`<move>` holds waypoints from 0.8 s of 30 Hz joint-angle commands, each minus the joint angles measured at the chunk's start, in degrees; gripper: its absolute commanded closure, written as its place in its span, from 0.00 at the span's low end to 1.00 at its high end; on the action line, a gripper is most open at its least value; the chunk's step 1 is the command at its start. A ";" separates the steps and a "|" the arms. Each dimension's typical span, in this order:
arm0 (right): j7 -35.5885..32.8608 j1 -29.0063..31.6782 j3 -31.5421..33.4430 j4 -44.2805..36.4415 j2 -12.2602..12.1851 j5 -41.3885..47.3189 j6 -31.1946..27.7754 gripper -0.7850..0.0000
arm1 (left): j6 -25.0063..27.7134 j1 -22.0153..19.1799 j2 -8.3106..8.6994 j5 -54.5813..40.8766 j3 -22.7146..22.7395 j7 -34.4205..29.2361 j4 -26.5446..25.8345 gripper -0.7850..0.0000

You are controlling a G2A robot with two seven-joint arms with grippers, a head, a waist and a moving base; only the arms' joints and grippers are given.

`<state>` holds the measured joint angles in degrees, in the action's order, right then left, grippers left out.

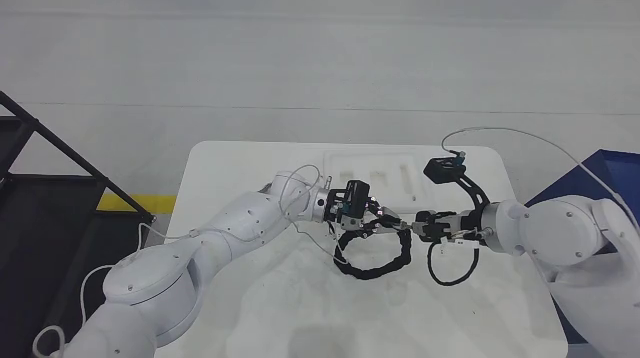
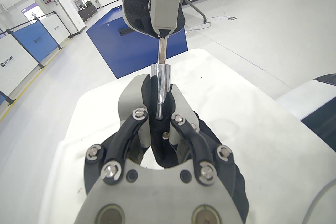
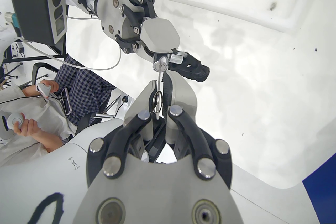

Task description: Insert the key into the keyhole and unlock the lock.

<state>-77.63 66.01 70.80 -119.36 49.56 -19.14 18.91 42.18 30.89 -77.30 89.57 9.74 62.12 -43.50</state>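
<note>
Over the middle of the white table [image 1: 240, 178], my left gripper [image 1: 366, 215] is shut on the chrome cylinder of the lock [image 2: 160, 86]. The lock's black cable loop [image 1: 375, 258] sticks out sideways from it, clear of the table. My right gripper [image 3: 161, 84] faces it and is shut on the key's head, with the key ring [image 3: 158, 99] dangling between its fingers. The key [image 2: 162, 50] points straight at the cylinder, in line with its axis. Its tip meets the keyhole [image 3: 160, 67] in the cylinder's face. How deep it sits I cannot tell. Both grippers hover above the table, almost touching.
A white foam tray [image 1: 385, 170] with shallow recesses lies on the table just behind the grippers. A black cable [image 1: 450, 263] loops down from the right arm. Beyond the table's right edge stands a blue box.
</note>
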 commanded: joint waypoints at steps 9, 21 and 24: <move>0.14 -0.48 -0.63 0.55 -0.09 0.24 0.06 1.00 | 0.07 0.03 0.14 0.01 0.00 -0.07 -0.73 1.00; 0.58 -1.48 -1.94 1.25 -0.08 0.21 0.62 1.00 | 0.42 -0.03 0.20 -1.15 0.00 -0.42 -1.30 1.00; 0.92 -1.87 -2.23 1.55 0.00 0.94 0.45 0.60 | 0.66 0.06 0.21 -1.43 0.00 -0.66 -1.33 1.00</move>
<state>-76.84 64.29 68.66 -117.90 49.53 -18.47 19.55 42.78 30.89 -77.09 88.25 9.74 61.52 -44.84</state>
